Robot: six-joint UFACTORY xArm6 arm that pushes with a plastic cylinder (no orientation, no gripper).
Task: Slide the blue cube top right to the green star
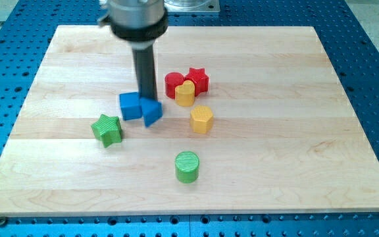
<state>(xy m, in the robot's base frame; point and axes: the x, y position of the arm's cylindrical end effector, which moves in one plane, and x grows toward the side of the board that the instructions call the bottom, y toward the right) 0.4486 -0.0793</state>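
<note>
- Nearest the bottom of the frame, a green cylinder (187, 166) stands alone on the wooden board (308, 151), just below centre.
- Left of centre sits the green star (106, 129), clear of everything else.
- Just up and right of the star are two blue blocks touching each other: the blue cube (131, 105) and a second blue block (152, 111), whose shape I cannot make out.
- A yellow block (202, 119) lies right of them.
- My tip (148, 99) comes down at the top edge of the blue pair, probably touching them; it is a plain rod with nothing to open or close.
- Farther back cluster a yellow heart (185, 93), a red block (174, 83) and a red star (198, 79).
- The cube seems almost placed, upper right of the star with a small gap left.
</note>
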